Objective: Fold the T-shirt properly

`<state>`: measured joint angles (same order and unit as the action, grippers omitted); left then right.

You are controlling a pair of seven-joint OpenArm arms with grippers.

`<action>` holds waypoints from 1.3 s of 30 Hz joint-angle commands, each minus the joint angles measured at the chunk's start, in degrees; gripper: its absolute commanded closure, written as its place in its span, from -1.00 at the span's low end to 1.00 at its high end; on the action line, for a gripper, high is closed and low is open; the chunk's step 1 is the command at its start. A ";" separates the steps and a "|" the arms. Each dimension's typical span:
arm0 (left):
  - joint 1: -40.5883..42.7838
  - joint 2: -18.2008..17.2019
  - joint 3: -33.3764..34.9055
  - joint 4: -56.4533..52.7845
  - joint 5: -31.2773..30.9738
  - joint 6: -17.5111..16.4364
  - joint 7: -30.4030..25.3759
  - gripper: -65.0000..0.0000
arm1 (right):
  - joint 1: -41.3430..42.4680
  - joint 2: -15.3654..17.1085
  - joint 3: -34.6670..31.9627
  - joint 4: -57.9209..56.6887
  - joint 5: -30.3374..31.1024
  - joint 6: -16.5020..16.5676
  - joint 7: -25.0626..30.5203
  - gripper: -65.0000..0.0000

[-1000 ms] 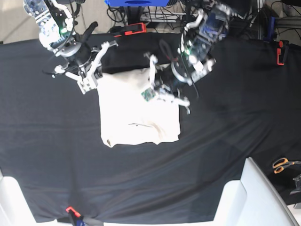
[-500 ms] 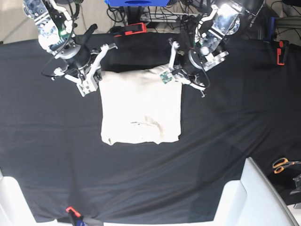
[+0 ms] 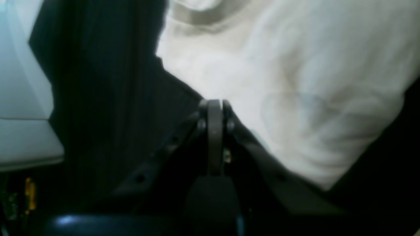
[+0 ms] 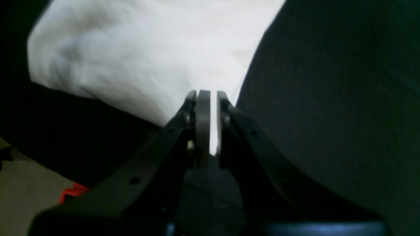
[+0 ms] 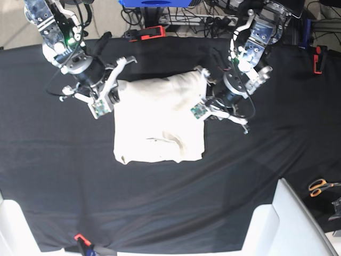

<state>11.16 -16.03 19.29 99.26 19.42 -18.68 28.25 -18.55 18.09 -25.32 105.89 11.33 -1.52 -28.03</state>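
Folding is halfway: right gripper [image 4: 210, 98] and left gripper [image 3: 215, 105], both shut, pinch the T-shirt [image 5: 160, 120] top edge. Next, pull it down evenly.

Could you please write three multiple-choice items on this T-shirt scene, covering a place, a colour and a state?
1. Where are the scissors?
A. on the T-shirt
B. at the base view's right edge
C. in the left gripper

2. What colour is the T-shirt?
A. cream
B. red
C. blue

3. How does the left gripper stand?
A. wide open
B. shut
C. out of view

Answers:
1 B, they lie far from both arms.
2 A, it looks pale against the black cloth.
3 B, the left wrist view shows its fingertips meeting at the T-shirt's edge.
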 commanded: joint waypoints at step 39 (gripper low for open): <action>-0.12 -2.47 2.29 -8.58 -0.39 -0.09 -1.13 1.00 | 8.48 -1.78 -8.66 -15.29 -0.12 0.07 6.89 0.91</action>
<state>11.68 -17.67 22.15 89.43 18.79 -19.57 27.77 -10.66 16.14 -34.28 89.52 11.22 -1.67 -22.68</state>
